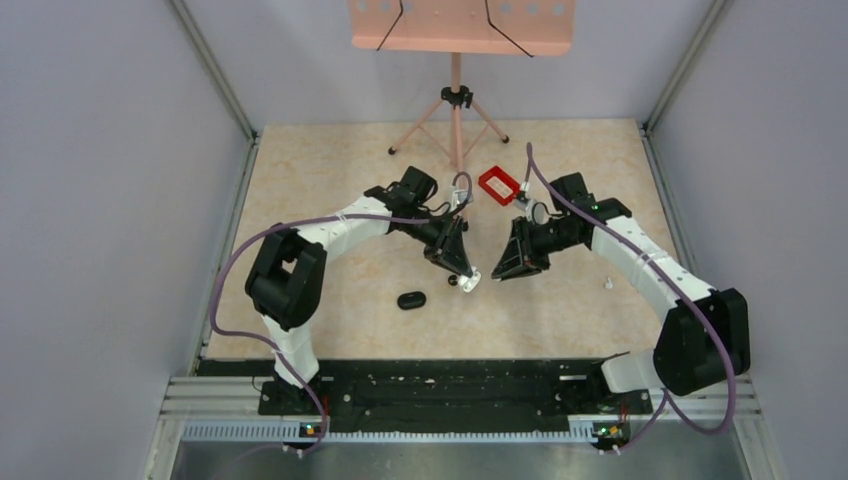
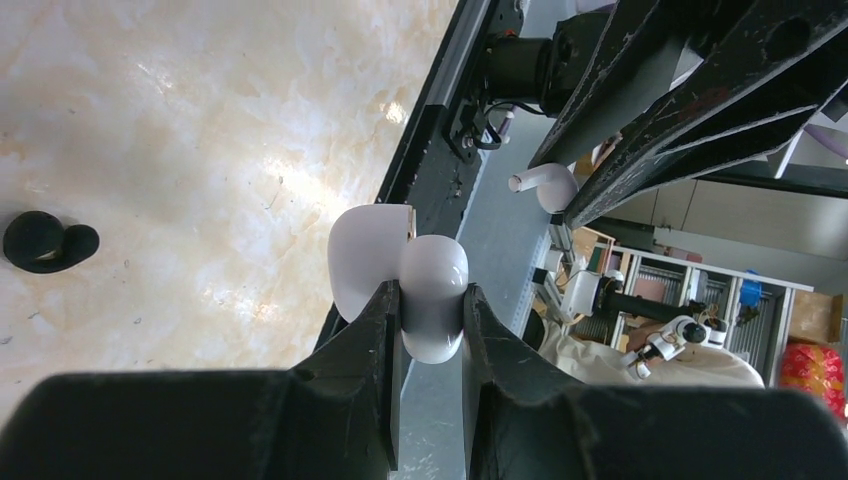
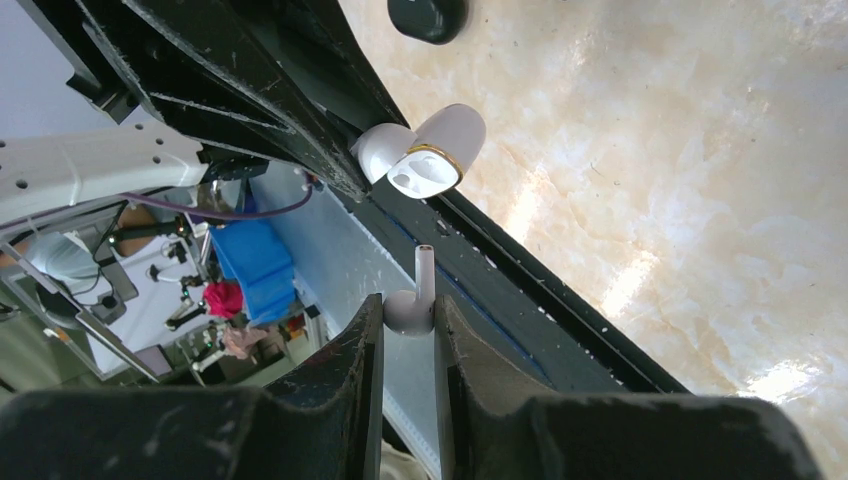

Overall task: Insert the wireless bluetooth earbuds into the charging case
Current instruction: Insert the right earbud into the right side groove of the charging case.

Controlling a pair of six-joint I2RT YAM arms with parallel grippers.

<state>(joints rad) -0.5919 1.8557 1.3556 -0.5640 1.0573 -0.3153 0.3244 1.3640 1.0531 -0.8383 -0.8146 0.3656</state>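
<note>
Between the two arms, well above the table top, the white earbud sits pinched by its rounded head in the right gripper, with its stem pointing away from the fingers toward the charging case. That case is white, its lid swung open and a gold rim round its cavity. It is clamped by its open lid in the left gripper, mouth turned toward the bud; the two are near but apart. I'd judge the bud feather-light, hard and glossy, so it could twist or squirt out of a pinch. The head looks the right place to hold, leaving the stem free to lead into the well. The case seems just as slick and is best gripped by its open lid, clear of the well. Down on the marbled table lie a black oval pebble, a red frame and a small white bit — too small to name.
</note>
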